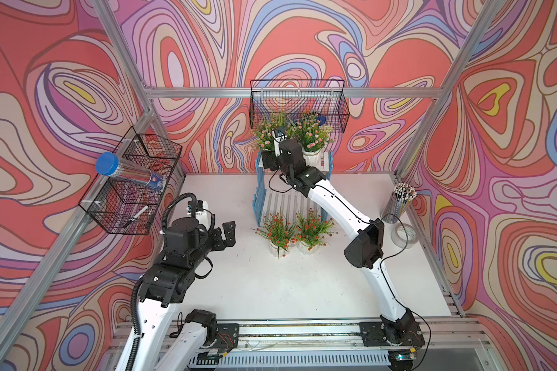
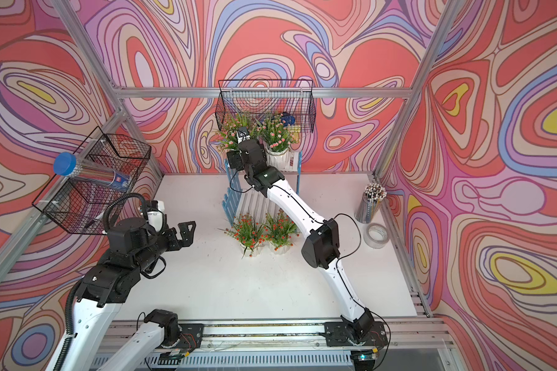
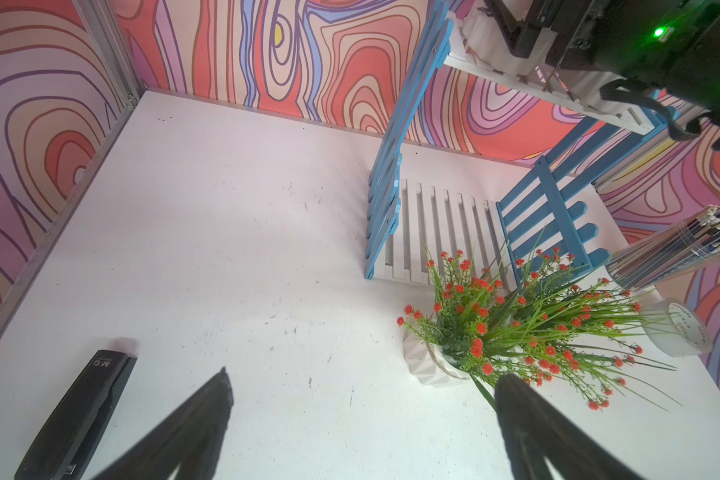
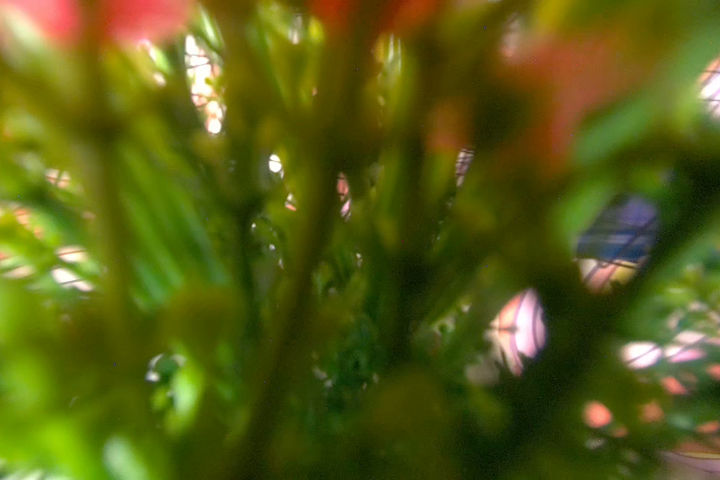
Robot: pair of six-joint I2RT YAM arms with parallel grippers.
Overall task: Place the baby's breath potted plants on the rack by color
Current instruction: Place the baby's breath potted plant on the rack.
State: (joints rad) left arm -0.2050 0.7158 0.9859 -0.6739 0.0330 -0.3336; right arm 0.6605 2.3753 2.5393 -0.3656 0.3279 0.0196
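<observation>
The white counter (image 1: pixel 270 289) carried the rack (image 1: pixel 260 192) mid-frame, red plants (image 1: pixel 278 233) below it, pencil cup (image 1: pixel 396 208) and tape (image 1: pixel 404 236) at right.

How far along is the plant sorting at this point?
Done: one pink plant stands on the rack's top shelf. In hand: the right gripper is at the second pink plant on that shelf; whether its jaws are closed on it is hidden. Left: both red plants sit on the table before the bare lower shelf; the left gripper hovers open.
</observation>
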